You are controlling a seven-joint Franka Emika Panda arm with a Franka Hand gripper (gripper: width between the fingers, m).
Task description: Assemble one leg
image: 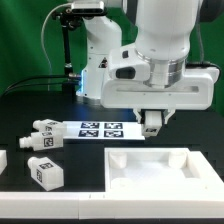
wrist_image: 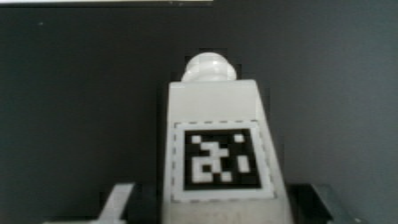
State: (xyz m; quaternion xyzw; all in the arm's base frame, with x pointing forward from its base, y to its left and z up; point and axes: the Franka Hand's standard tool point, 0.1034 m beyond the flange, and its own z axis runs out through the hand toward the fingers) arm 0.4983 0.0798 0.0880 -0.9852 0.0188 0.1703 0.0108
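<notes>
Wrist view: leg fills the frame, tag face toward the camera, rounded peg end pointing away over a dark surface. Jaws flank it, one on each side, and appear to pinch it by the sides, likely so the peg end is free for insertion. Exterior view: it hangs under the wrist, clear of the bench, just above the far rim of the white panel and near the marker board. Other loose posts lie at the exterior view's left, two of them close together. Judged: carried toward the panel; seating not yet done.
</notes>
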